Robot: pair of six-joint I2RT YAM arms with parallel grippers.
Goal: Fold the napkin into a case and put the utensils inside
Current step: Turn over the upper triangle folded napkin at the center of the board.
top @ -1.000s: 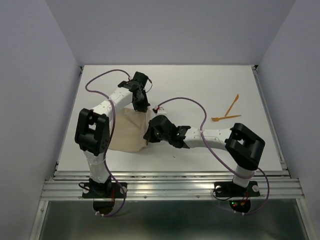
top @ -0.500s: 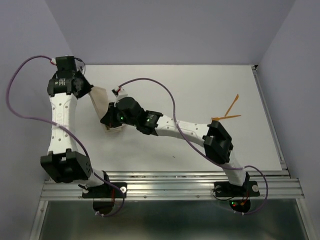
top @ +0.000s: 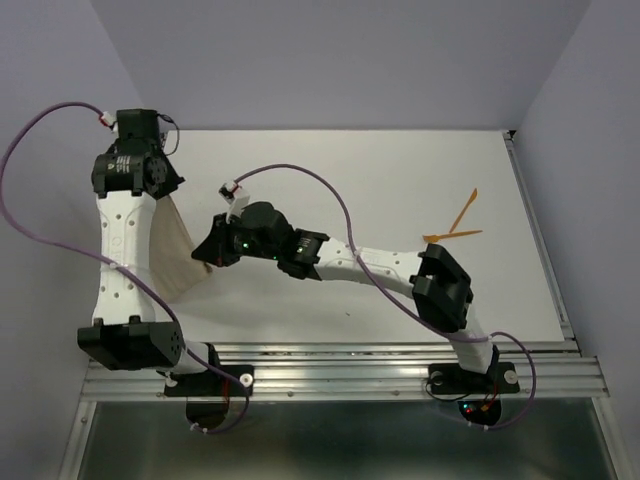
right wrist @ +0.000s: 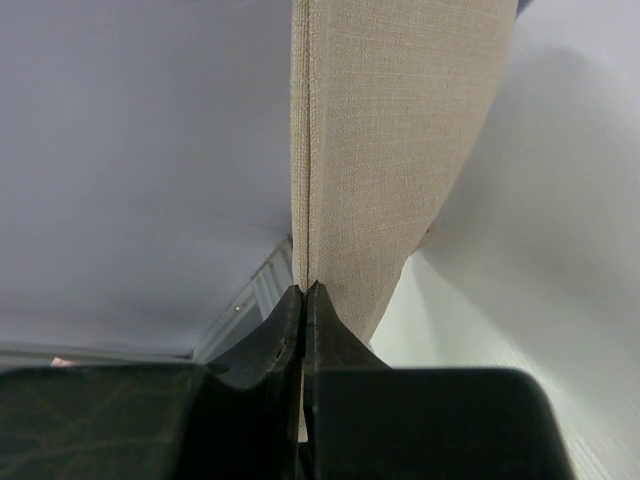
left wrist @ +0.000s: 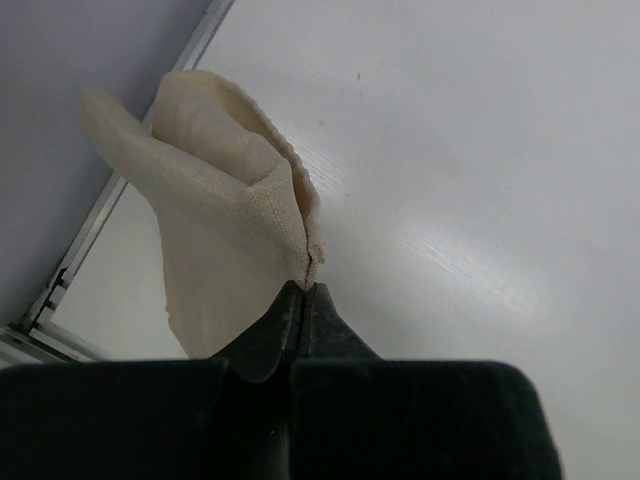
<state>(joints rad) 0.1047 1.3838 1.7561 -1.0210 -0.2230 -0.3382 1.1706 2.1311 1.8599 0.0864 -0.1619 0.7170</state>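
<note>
The tan-beige napkin [top: 172, 255] hangs stretched at the table's left side, lifted off the surface. My left gripper [top: 170, 190] is shut on its far upper corner; the left wrist view shows the cloth [left wrist: 225, 215] bunched above the closed jaws of that gripper [left wrist: 305, 288]. My right gripper [top: 203, 257] is shut on the near edge; the right wrist view shows a doubled hem [right wrist: 385, 130] rising from the closed jaws of that gripper [right wrist: 304, 290]. Two orange utensils [top: 458, 224] lie on the table at the far right. No case shows.
The white table [top: 380, 170] has a metal rail [top: 340, 350] along its near edge and grey walls close on both sides. Purple cables [top: 300, 180] loop above both arms. The right arm stretches across the middle of the table.
The left arm has swung from mid-table to the far left edge and lifted the napkin. The right gripper followed leftward with the other edge. The cloth now hangs spread wider than half a second ago.
</note>
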